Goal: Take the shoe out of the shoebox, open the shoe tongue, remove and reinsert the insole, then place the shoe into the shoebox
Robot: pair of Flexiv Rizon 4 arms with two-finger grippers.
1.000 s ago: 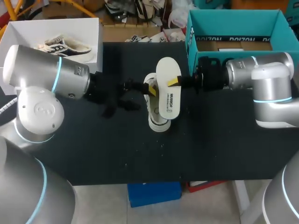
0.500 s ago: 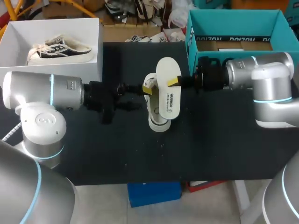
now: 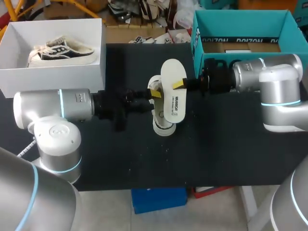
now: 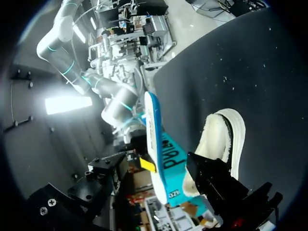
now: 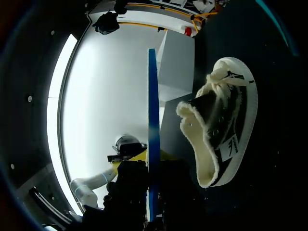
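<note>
A dark sneaker (image 3: 161, 126) with a fleece lining lies on the black table (image 3: 226, 149). Over it my right gripper (image 3: 179, 85) is shut on the white insole (image 3: 173, 103), which it holds up flat. In the right wrist view the insole (image 5: 152, 120) shows edge-on between the fingers, with the shoe (image 5: 226, 130) beside it. My left gripper (image 3: 153, 92) is above the shoe, near the insole's edge, open, one dark finger (image 4: 214, 178) overlapping the fleece rim of the shoe (image 4: 224, 139) in the left wrist view. The insole's blue underside (image 4: 161, 159) shows just beside that finger.
A white shoebox (image 3: 53, 74) at the back left holds a second, dark sneaker (image 3: 62, 50). A teal box (image 3: 240, 21) stands at the back right, behind my right arm.
My left arm has swung down and to the right, bringing its gripper toward the insole's edge, and its fingers have narrowed a little. The right arm and insole have kept still.
</note>
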